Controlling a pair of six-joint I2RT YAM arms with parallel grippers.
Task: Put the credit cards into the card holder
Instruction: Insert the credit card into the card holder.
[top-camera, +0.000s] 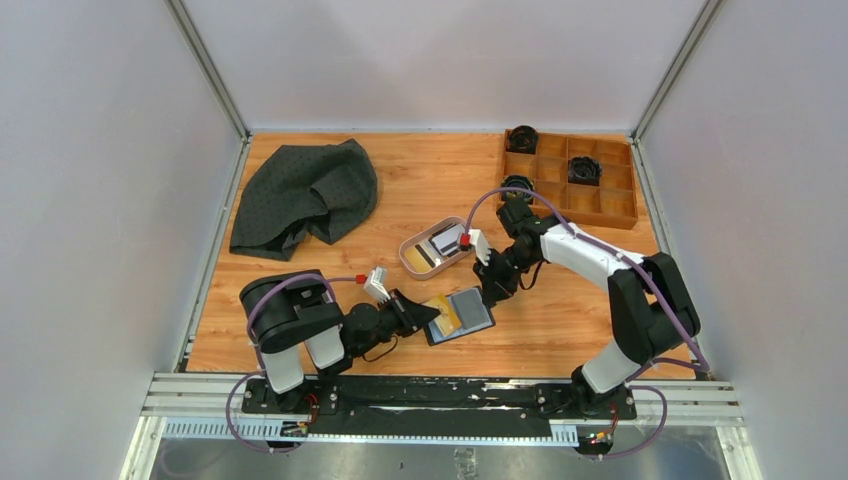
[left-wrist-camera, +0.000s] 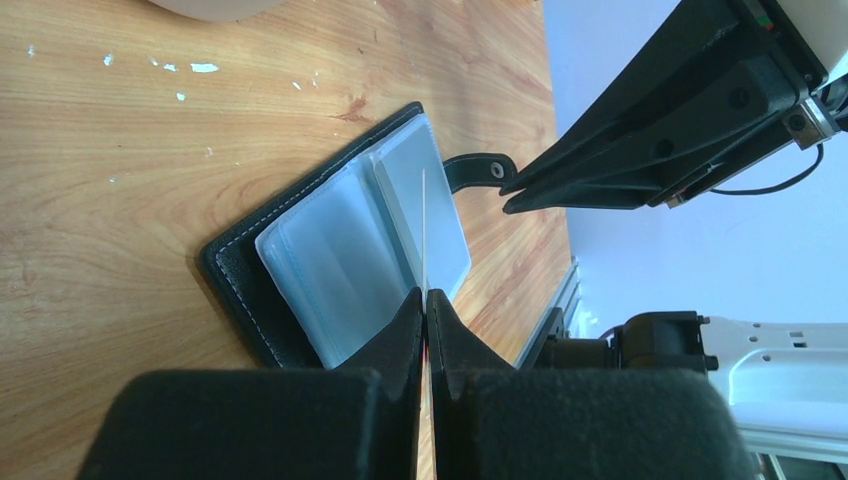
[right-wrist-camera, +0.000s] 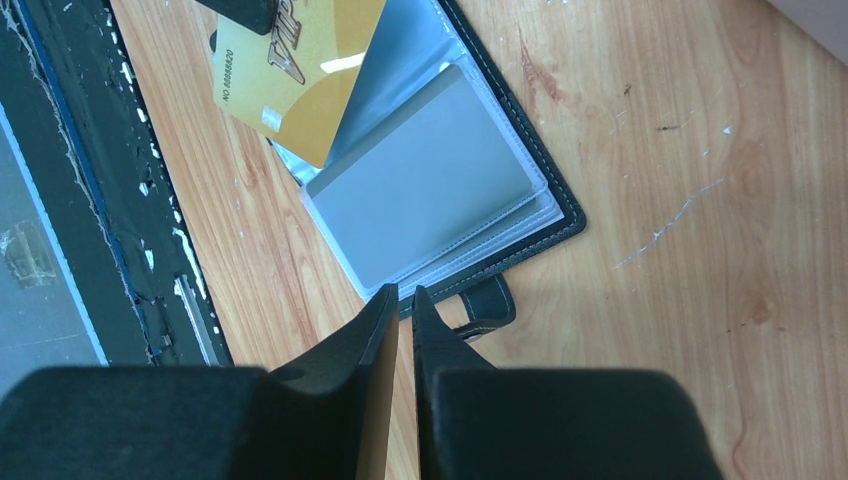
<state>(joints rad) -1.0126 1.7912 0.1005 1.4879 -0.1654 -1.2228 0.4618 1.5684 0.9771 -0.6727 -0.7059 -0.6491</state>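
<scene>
Gold card (right-wrist-camera: 300, 75) pinched in my left fingers (left-wrist-camera: 400, 335), over the open card holder (right-wrist-camera: 565, 215) (right fingers (right-wrist-camera: 372, 335) nearly closed, empty); next, I'd say, angle its edge into a pocket (right-wrist-camera: 430, 185).

The gold card (left-wrist-camera: 424, 225) shows from the left wrist only as a thin edge-on line. From the right wrist its top is cut off by the frame and a black finger (right-wrist-camera: 240, 12) covers one corner; whether its lower end sits inside a pocket of the card holder (right-wrist-camera: 430, 190) cannot be told. From above, the cards (top-camera: 445, 242) in the pink tray (top-camera: 406, 262) can be told apart.
</scene>
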